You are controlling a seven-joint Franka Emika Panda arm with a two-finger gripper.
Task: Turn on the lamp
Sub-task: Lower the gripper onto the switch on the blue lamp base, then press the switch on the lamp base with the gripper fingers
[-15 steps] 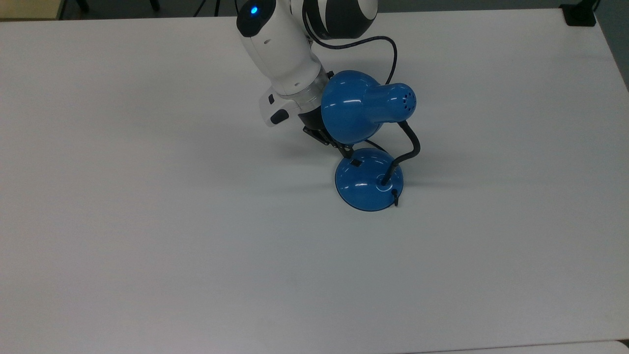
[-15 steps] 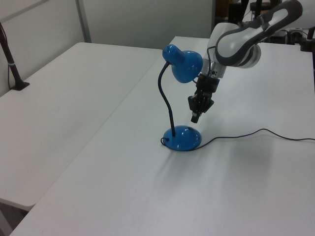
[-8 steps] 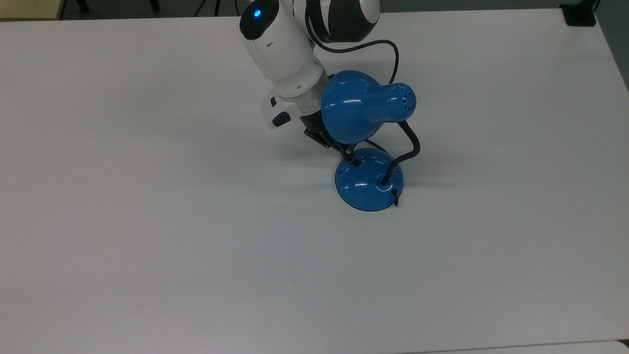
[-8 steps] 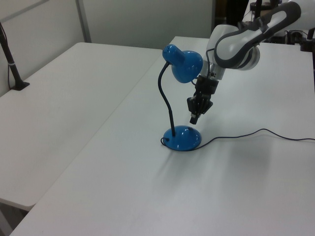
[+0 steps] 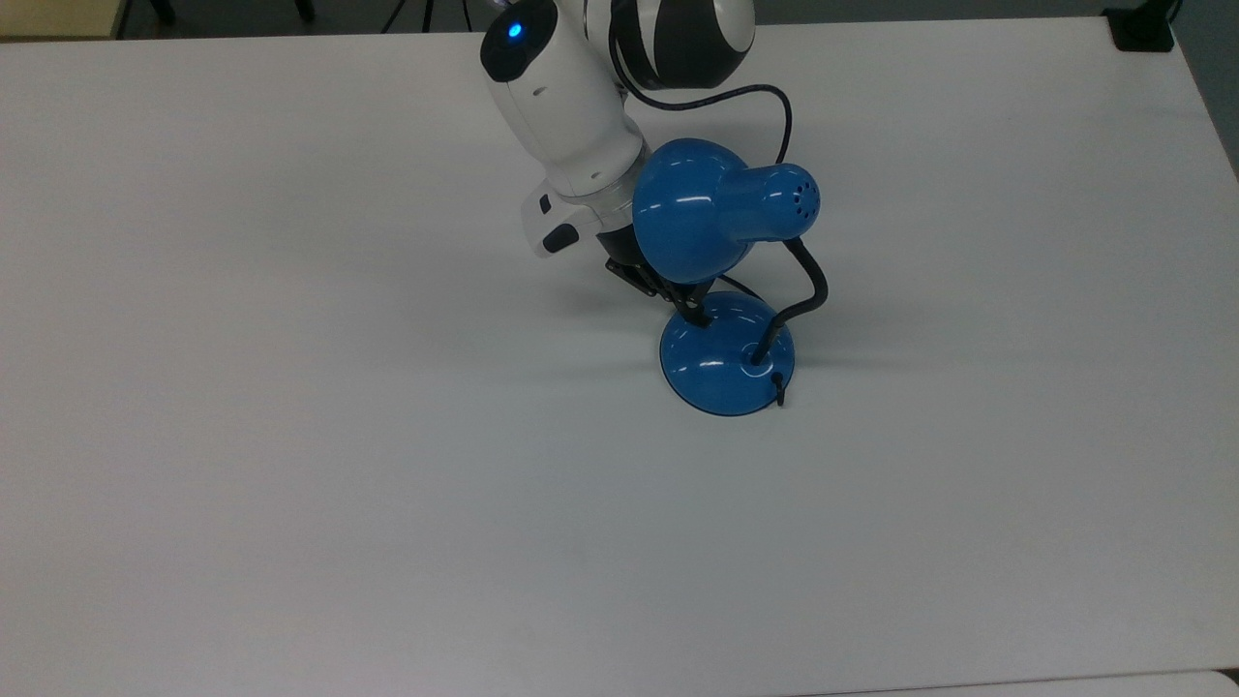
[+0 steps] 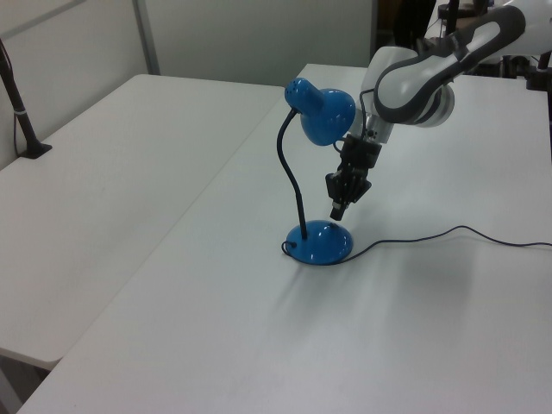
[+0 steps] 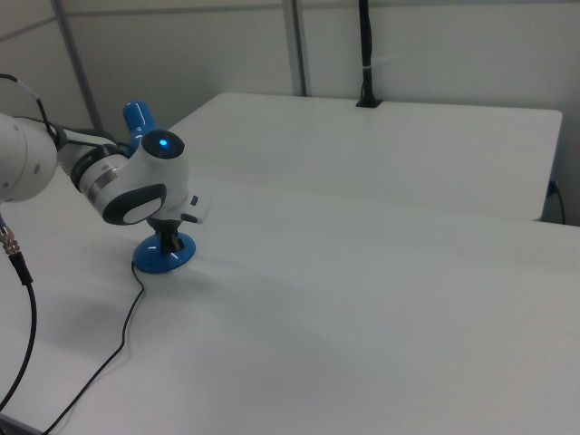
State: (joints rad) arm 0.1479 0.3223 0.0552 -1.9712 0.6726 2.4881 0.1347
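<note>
The lamp (image 5: pixel 721 281) stood upright on the white table (image 5: pixel 290 436), near its middle in the top view. Its round blue base (image 6: pixel 319 243) sat flat on the surface, the black gooseneck (image 6: pixel 289 181) rose from the base's edge, and the bell-shaped shade (image 6: pixel 326 115) tipped downward at the top. In the right view the base (image 7: pixel 164 256) showed below the arm's white wrist. A black cord (image 6: pixel 448 235) ran from the base across the table toward the left view's right. The pincer (image 6: pixel 337 208) hung tilted under the shade, its tip just above the base; in the top view that tip (image 5: pixel 693 316) lay over the base's upper left part. Its fingers looked drawn together, holding nothing. The arm (image 5: pixel 571 106) reached in from the top view's upper edge.
</note>
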